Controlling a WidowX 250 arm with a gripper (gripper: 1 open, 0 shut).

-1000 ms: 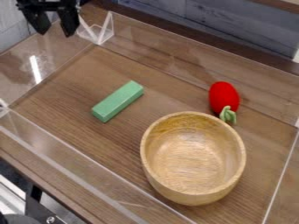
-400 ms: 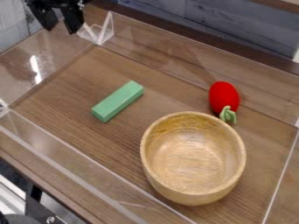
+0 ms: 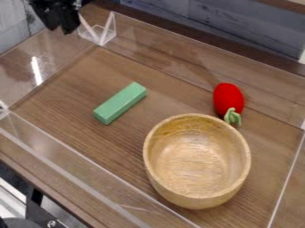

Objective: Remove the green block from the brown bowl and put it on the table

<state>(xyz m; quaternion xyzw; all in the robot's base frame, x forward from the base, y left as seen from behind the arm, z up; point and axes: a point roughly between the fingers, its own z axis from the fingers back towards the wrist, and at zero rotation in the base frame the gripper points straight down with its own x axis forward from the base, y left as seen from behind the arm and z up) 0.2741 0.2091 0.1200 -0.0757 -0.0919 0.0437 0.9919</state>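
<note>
The green block [image 3: 120, 102] lies flat on the table [image 3: 71, 80], left of centre and well clear of the bowl. The brown bowl [image 3: 198, 160] stands at the front right with nothing in it. My gripper [image 3: 56, 20] hangs in the far left corner, pointing down above the acrylic wall and far from both block and bowl. Its dark fingers stand somewhat apart with nothing between them, and their tips are hard to make out.
A red strawberry-like toy [image 3: 229, 98] with green leaves lies just behind the bowl at the right. Low clear acrylic walls [image 3: 102, 34] border the tabletop on all sides.
The gripper has stayed in the far left corner, rolled slightly, and its fingers have drawn closer together. Block, bowl and toy have not moved.
</note>
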